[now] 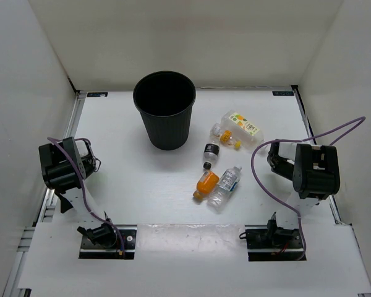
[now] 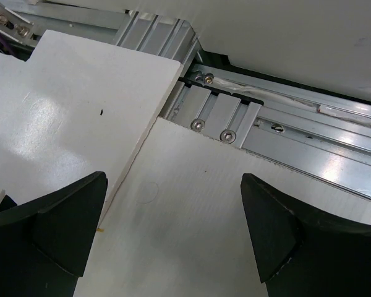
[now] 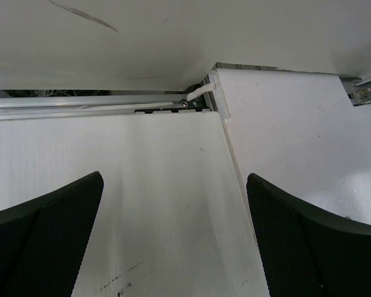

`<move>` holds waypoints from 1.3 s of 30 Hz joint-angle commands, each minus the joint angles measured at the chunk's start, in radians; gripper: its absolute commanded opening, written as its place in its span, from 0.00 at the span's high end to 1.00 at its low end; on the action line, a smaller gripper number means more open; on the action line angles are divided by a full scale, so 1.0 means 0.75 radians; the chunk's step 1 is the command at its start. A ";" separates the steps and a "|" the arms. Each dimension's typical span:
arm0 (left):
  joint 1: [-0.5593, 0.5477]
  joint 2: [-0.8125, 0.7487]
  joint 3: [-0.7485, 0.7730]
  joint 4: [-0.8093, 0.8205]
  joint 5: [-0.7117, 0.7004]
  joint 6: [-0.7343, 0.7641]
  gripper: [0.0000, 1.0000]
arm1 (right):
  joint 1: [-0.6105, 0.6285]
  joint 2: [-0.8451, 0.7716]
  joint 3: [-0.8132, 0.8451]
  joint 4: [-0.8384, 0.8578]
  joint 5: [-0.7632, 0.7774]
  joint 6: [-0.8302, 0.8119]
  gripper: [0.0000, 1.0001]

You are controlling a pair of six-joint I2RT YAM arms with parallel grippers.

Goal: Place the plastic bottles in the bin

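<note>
Left tool (image 2: 173, 179) and right tool (image 3: 174, 177) are held spread; small plastic bottles (image 1: 210, 152) are scattered between them, beside a ribbed black plastic bin (image 1: 167, 128).

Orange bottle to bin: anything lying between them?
Nothing. Top view shows bare table between the orange bottle and the bin; the black-capped bottle lies off that line.

Left arm (image 1: 63, 166) and right arm (image 1: 314, 170) are sitting folded up; left gripper (image 2: 173, 207) and right gripper (image 3: 174, 207) are gaping wide, empty.

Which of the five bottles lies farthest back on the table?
The white-labelled fruit-print bottle, right of the bin; the other four lie nearer the front edge.
</note>
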 commanded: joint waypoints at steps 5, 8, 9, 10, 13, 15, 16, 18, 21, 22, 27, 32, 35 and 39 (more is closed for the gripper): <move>-0.003 0.020 0.108 -0.123 -0.019 0.111 0.00 | 0.029 0.000 0.051 -0.171 0.064 0.166 0.00; 0.023 0.109 0.230 -0.123 -0.019 0.299 0.00 | 0.091 0.030 0.173 -0.171 0.166 -0.063 0.00; 0.035 0.150 0.277 -0.123 -0.061 0.447 0.00 | 0.129 0.030 0.204 -0.171 0.211 -0.179 0.00; 0.035 0.185 0.385 -0.123 -0.084 0.526 0.00 | 0.148 0.030 0.233 -0.171 0.252 -0.235 0.00; -0.001 0.141 0.301 -0.123 -0.114 0.438 0.00 | 0.203 -0.055 0.317 -0.171 0.323 -0.368 0.00; -0.073 -0.010 0.225 -0.123 -0.182 0.392 0.00 | 0.254 -0.151 0.384 -0.171 0.372 -0.368 0.00; -0.172 -0.055 0.182 -0.123 -0.210 0.404 0.00 | 0.283 -0.176 0.417 -0.171 0.444 -0.429 0.00; -0.289 -0.164 0.200 -0.111 -0.296 0.516 0.00 | 0.365 -0.192 0.606 -0.171 0.485 -0.594 0.00; -0.463 -0.177 0.404 -0.111 -0.297 0.896 0.00 | 0.441 -0.111 0.913 -0.171 0.457 -0.893 0.00; -0.524 -0.195 0.453 -0.111 -0.297 1.014 0.00 | 0.441 -0.088 0.999 -0.171 0.410 -1.026 0.00; -0.803 -0.397 0.636 -0.111 -0.403 1.205 0.00 | 0.416 -0.236 0.876 0.989 -0.454 -2.278 0.00; -1.054 -0.648 0.744 0.477 0.077 2.330 0.00 | 0.179 -0.514 0.695 1.363 -1.592 -2.472 0.00; -1.089 -0.896 0.862 0.592 0.819 2.639 0.00 | 0.222 -0.253 1.035 0.980 -1.883 -2.827 0.00; -1.126 -0.982 0.924 0.672 1.132 3.018 0.00 | 0.252 -0.017 1.225 0.767 -1.918 -2.937 0.00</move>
